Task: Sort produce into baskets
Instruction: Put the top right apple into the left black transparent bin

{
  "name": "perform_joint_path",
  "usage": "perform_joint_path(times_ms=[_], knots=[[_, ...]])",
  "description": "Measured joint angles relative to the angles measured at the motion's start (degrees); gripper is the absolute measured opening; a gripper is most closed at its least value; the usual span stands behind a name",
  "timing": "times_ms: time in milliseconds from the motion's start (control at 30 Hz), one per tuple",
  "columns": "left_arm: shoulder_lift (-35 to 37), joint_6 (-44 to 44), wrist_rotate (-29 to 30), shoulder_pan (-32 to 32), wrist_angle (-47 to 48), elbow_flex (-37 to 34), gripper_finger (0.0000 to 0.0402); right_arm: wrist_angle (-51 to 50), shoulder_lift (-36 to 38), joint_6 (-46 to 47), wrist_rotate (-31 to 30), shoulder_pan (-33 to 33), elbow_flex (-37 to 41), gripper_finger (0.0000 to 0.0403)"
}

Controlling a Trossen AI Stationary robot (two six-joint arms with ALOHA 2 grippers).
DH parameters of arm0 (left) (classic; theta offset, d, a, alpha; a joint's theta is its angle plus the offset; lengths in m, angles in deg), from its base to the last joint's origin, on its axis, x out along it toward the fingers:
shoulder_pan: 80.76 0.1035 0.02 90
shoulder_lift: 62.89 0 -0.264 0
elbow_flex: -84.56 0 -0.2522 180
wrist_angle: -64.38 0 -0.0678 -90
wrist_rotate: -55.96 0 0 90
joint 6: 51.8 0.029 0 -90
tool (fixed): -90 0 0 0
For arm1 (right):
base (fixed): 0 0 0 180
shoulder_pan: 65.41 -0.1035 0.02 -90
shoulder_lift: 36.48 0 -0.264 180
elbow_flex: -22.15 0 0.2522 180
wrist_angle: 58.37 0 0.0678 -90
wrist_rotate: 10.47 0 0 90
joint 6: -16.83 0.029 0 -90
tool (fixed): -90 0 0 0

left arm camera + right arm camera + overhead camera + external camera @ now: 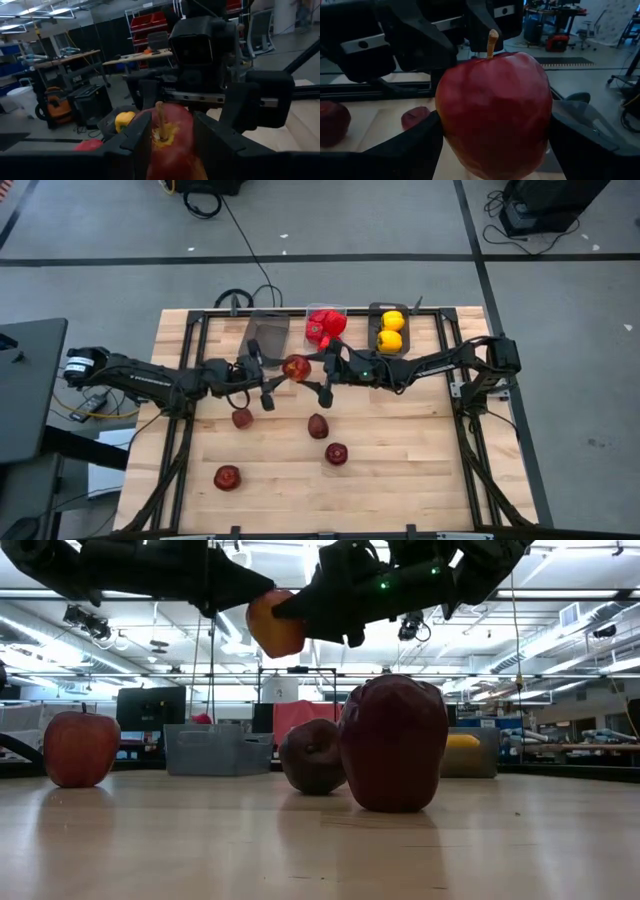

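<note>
Two hands meet on one apple above the table's middle.

The left hand [268,380] and the right hand [322,376] both grip the same red apple [296,367], lifted clear of the table [420,450] just short of the three bins along the far edge. Four darker apples lie nearer: one [241,418], a second [318,425], a third [336,453], and one [227,477] toward the near edge.
</note>
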Motion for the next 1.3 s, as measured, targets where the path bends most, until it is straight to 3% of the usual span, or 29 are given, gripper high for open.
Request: perform_joint_path(times_ms=[400, 800, 1000, 1300], knots=[[-1.46, -2.67, 1.88, 2.26, -2.56, 0.02, 0.0075, -0.04, 0.02, -0.11, -0.04, 0.01, 0.00, 0.0336], [-1.46, -2.81, -2.72, 2.29, -2.98, 0.02, 0.0011, -0.01, 0.13, -0.15, 0.22, -0.06, 0.00, 0.0335], [-1.42, -2.60, -1.94, 2.32, -3.04, 0.02, 0.0003, -0.03, 0.13, 0.20, 0.04, -0.06, 0.00, 0.0344], [-0.41, -2.78, -1.88, 5.51, -2.38, 0.92, 0.0001, 0.00, 0.20, 0.50, -3.44, -0.06, -0.04, 0.0392]])
